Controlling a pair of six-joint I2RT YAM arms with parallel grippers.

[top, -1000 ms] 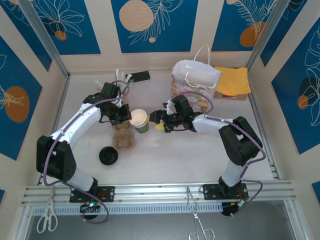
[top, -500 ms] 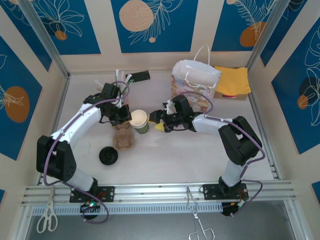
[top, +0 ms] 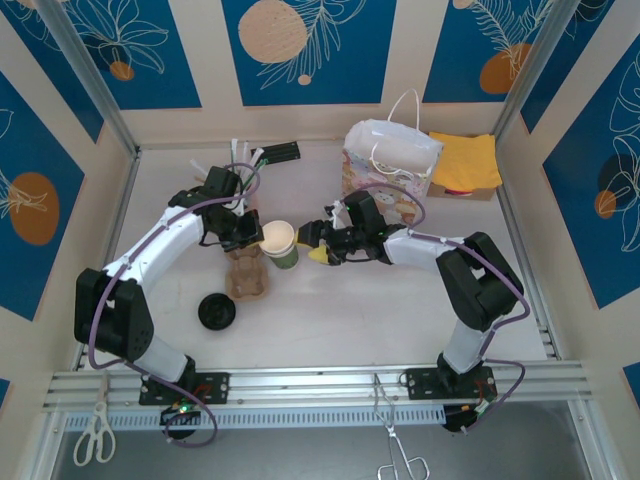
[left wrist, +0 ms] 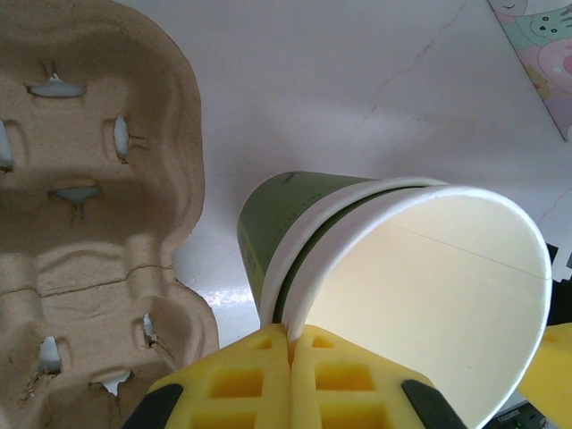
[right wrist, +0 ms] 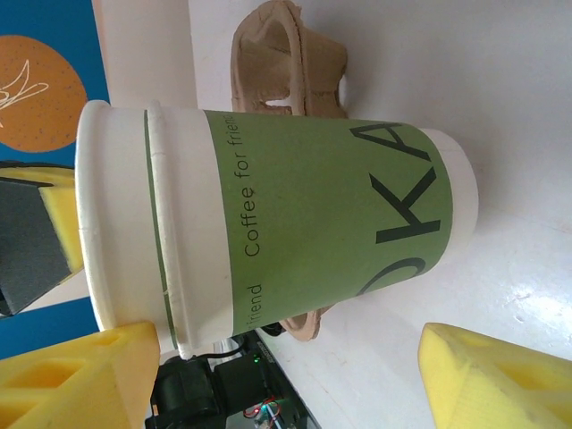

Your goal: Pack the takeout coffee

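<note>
Lettering "Coffee for frien…", perhaps "friends", runs along the green-banded white paper cup; left end effector pinches its rim, right end effector spread around it.

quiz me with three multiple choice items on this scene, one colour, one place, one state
1. What colour is the cup's band? A red; B green; C blue.
2. Where is the black lid? A on the cup; B on the table beside the cardboard carrier; C in the bag.
3. How do the left gripper's jaws stand? A shut on the cup's rim; B wide open; C shut on the carrier.
Answers: B, the right wrist view shows green; B, the lid lies flat on the table; A, they pinch the rim in the left wrist view.
</note>
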